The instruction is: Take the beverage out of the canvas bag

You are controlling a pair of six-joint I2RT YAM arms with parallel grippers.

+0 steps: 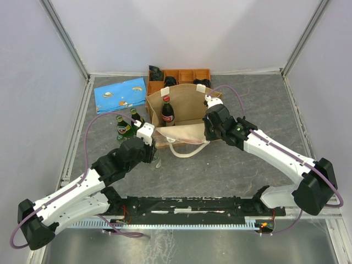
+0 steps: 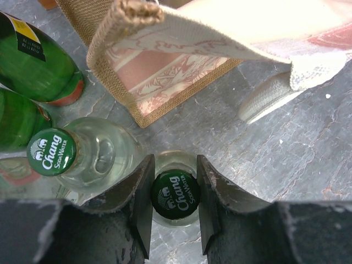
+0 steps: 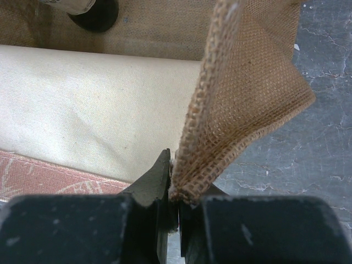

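The canvas bag (image 1: 190,104) stands open at the table's middle, with a dark cola bottle (image 1: 167,111) upright inside it. My right gripper (image 1: 212,127) is shut on the bag's right side wall; in the right wrist view the jaws (image 3: 179,206) pinch the woven edge (image 3: 242,99). My left gripper (image 1: 151,154) is at the bag's front left corner. In the left wrist view it (image 2: 176,201) is shut on the green cap of a clear soda water bottle (image 2: 176,197), which stands on the table outside the bag (image 2: 159,71).
A second clear soda water bottle (image 2: 52,158) and two green bottles (image 1: 124,127) stand close to the left of the held one. A blue patterned pouch (image 1: 120,94) and an orange compartmented tray (image 1: 187,74) lie behind the bag. A cream handle (image 1: 187,149) lies in front.
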